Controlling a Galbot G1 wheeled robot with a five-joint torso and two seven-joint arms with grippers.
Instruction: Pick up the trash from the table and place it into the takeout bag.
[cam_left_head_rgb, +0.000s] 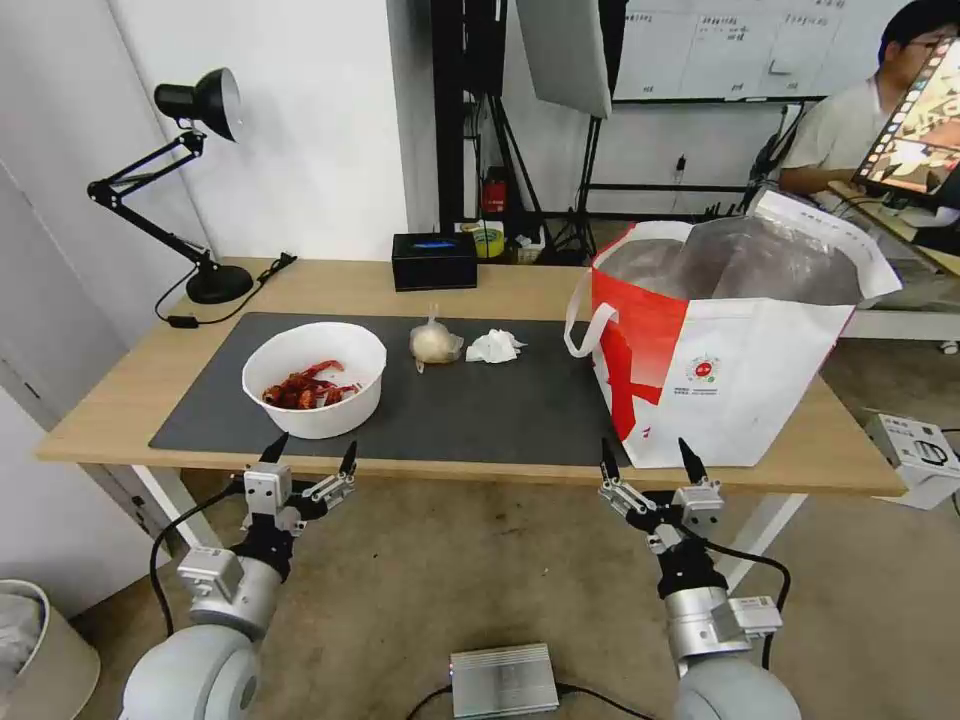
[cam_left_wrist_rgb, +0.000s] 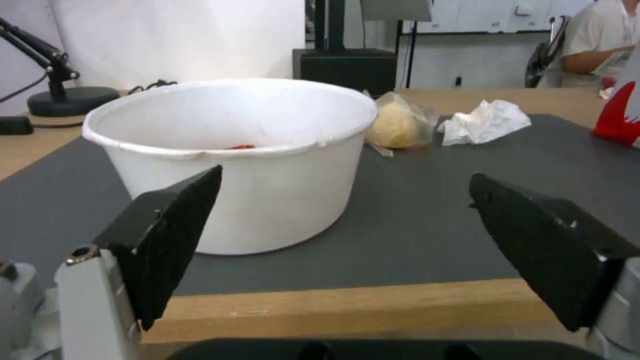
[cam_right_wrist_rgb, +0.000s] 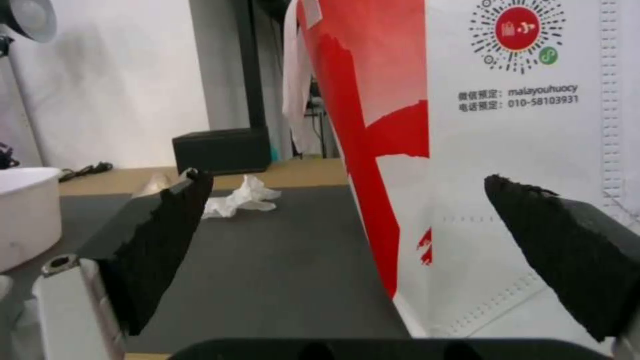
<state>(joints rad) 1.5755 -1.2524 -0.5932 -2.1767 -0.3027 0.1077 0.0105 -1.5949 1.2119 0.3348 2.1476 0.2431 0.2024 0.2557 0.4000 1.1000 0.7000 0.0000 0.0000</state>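
Observation:
On the dark mat of the light-wood table (cam_left_head_rgb: 120, 400) stand a white round bowl (cam_left_head_rgb: 314, 378) (cam_left_wrist_rgb: 240, 160) with red crayfish shells, a small knotted clear bag (cam_left_head_rgb: 434, 343) (cam_left_wrist_rgb: 398, 125) holding a pale lump, and a crumpled white tissue (cam_left_head_rgb: 494, 346) (cam_left_wrist_rgb: 485, 121) (cam_right_wrist_rgb: 241, 197). The white and red takeout bag (cam_left_head_rgb: 730, 360) (cam_right_wrist_rgb: 507, 150) stands open at the table's right end, its foil lining showing. My left gripper (cam_left_head_rgb: 311, 455) (cam_left_wrist_rgb: 343, 200) hangs open just in front of the table edge, facing the bowl. My right gripper (cam_left_head_rgb: 646, 456) (cam_right_wrist_rgb: 347, 210) is open before the bag's front corner.
A black box (cam_left_head_rgb: 434, 261) and a black desk lamp (cam_left_head_rgb: 205, 180) stand at the back of the table. A person sits behind the bag at another desk. A silver box (cam_left_head_rgb: 503, 680) lies on the floor between my arms.

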